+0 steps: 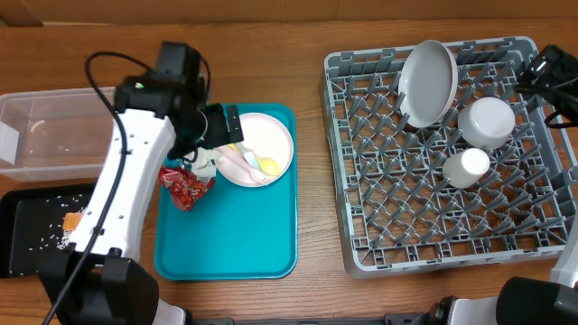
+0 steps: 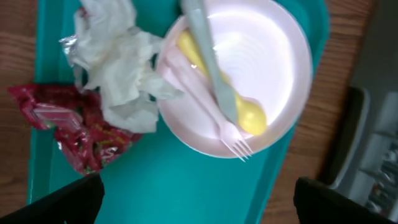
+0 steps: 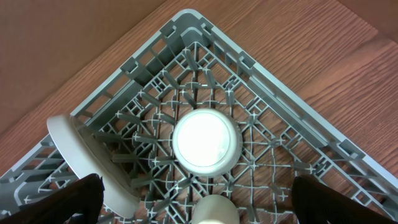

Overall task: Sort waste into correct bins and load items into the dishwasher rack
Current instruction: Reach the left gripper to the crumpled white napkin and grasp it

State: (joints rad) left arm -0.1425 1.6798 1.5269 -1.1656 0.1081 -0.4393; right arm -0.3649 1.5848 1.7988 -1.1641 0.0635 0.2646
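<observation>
The large square grey plastic dishwasher rack (image 1: 442, 217) fills the right of the table. My right pincer (image 3: 199, 208) hangs over its far corner, fingers spread wide and holding nothing. The flat teal serving tray (image 1: 226, 230) lies left of the rack. My left pincer (image 2: 199, 205) hovers above it, also spread wide and empty. Further left stands the clear rectangular plastic tub (image 1: 54, 135), with the shallow black rectangular tray (image 1: 27, 257) just beside it on the near side.

A round white plate (image 1: 427, 81) leans on edge among the rack's pegs, to one side of my right fingers. The round pale pink plate (image 2: 261, 56) sits on the teal tray, straight ahead of my left fingers. The white bowl (image 3: 206, 142) rests in the rack below my right pincer.

Beside the pink plate lie the crumpled white paper napkin (image 2: 118, 68) and a shiny red snack wrapper (image 2: 74, 127), touching each other. On that plate rest a pale green utensil (image 2: 211, 68), a pale pink fork (image 2: 211, 118) and the yellow spoon (image 2: 252, 117). The small white cup (image 1: 466, 167) stands near the bowl. A small orange food cube (image 1: 70, 220) and loose white rice grains (image 1: 45, 236) lie in the black tray.
</observation>
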